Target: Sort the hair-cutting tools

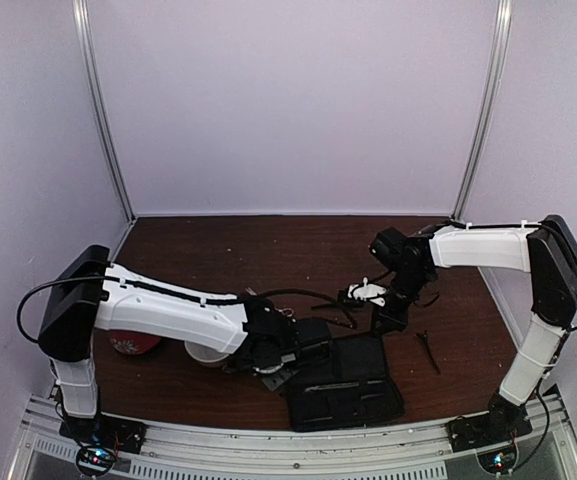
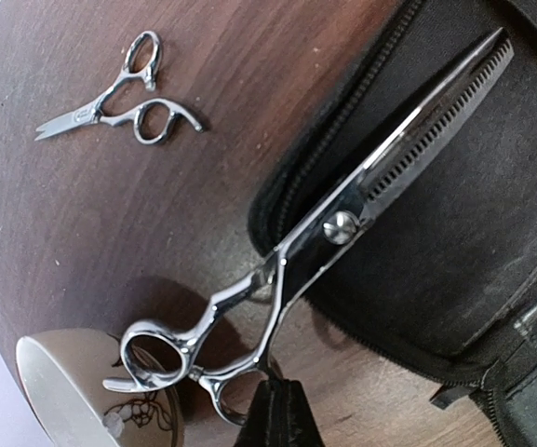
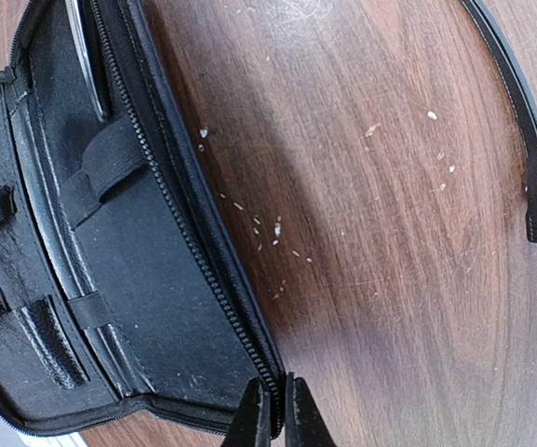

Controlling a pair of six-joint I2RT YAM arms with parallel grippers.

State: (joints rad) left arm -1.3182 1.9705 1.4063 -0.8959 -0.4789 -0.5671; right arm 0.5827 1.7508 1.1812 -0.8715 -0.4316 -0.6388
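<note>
My left gripper (image 2: 277,410) is shut on the ring handle of large silver thinning scissors (image 2: 380,168), whose toothed blade lies over the open black pouch (image 2: 491,214). Small silver scissors (image 2: 119,98) lie on the table beyond them. My right gripper (image 3: 275,419) is shut on the zipper edge at a corner of the pouch (image 3: 110,279). A thin black stick-like clip (image 3: 519,102) lies on the wood apart from the pouch and also shows in the top view (image 1: 428,350). From above, the left gripper (image 1: 278,365) is at the pouch's (image 1: 343,390) left side and the right gripper (image 1: 386,318) at its far edge.
A white bowl (image 2: 91,396) sits just beside the scissors' handle, also seen from above (image 1: 208,352). A red object (image 1: 133,345) lies under the left arm. A black cable (image 1: 313,295) loops behind the pouch. White crumbs (image 3: 277,228) dot the wood.
</note>
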